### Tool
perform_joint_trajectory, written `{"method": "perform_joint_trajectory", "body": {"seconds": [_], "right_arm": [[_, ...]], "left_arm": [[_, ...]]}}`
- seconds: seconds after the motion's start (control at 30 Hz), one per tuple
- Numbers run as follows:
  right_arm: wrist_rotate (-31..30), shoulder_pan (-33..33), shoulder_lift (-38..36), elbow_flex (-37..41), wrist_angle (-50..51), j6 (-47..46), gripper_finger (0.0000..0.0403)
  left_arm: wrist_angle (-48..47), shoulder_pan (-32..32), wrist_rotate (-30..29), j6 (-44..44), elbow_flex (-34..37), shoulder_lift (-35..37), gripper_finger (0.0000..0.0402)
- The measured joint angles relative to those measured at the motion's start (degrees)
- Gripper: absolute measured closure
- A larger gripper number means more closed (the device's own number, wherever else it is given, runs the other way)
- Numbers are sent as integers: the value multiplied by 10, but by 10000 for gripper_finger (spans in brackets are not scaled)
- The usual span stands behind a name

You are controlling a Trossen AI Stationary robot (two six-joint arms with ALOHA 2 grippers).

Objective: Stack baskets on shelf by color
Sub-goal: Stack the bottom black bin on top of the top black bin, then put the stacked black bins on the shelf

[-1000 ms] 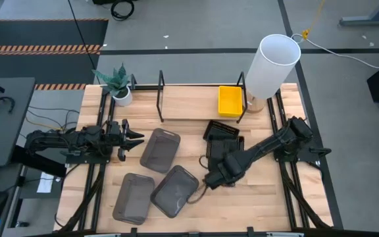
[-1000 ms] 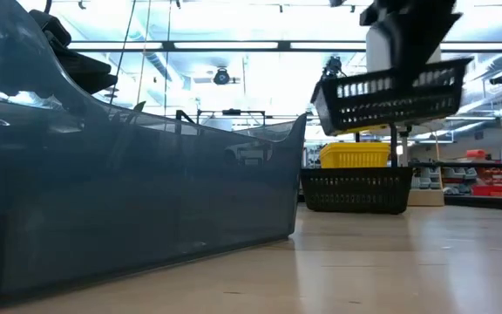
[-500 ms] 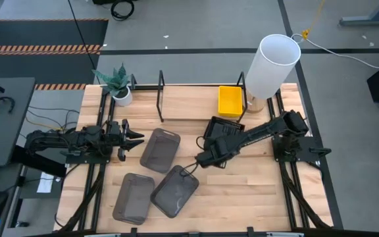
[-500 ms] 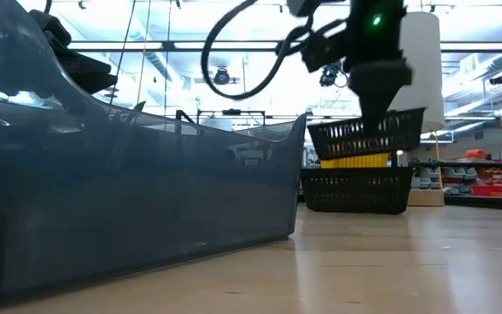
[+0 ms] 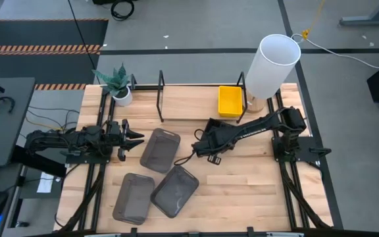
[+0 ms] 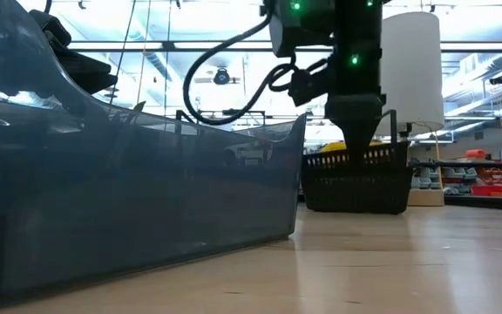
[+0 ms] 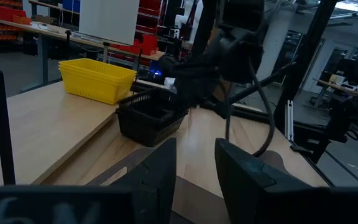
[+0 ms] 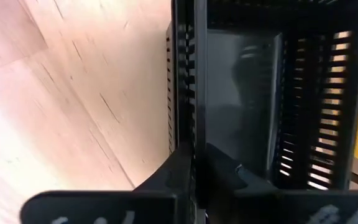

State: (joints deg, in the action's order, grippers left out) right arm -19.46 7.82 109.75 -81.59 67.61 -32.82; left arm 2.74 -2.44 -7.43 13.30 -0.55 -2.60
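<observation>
Both arms are dark, near black, built of chunky jointed segments; the right arm (image 5: pixel 255 128) carries a black cable that loops out beside its wrist, and small green lights glow on its housing in the low view. The left gripper (image 7: pixel 194 163) has two broad, flat, matte black fingers; screws or markings are hard to make out.

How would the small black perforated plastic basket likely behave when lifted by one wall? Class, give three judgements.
The black perforated plastic basket is probably light: its walls are mostly slots. Likely stiff: the right gripper pinches one thin wall with no visible bending. Held at one edge, it may tilt.
</observation>
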Motion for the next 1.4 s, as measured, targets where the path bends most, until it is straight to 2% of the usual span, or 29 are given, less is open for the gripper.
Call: {"method": "perform_joint_trajectory", "body": {"seconds": [0.47,0.73,1.1,1.27,1.4], "right_arm": [[26,-59,0,4,-117,-19,276],[43,-98,0,2,-163,-27,266],[60,-88,0,-69,-39,70,266],[102,-45,0,-77,67,192,266],[69,-2,0,-77,130,242,266]], "left_arm": [[0,0,0,0,0,0,285],[0,0,0,0,0,0,285],[0,0,0,0,0,0,285],[0,0,0,0,0,0,285],[0,0,0,0,0,0,285]]}}
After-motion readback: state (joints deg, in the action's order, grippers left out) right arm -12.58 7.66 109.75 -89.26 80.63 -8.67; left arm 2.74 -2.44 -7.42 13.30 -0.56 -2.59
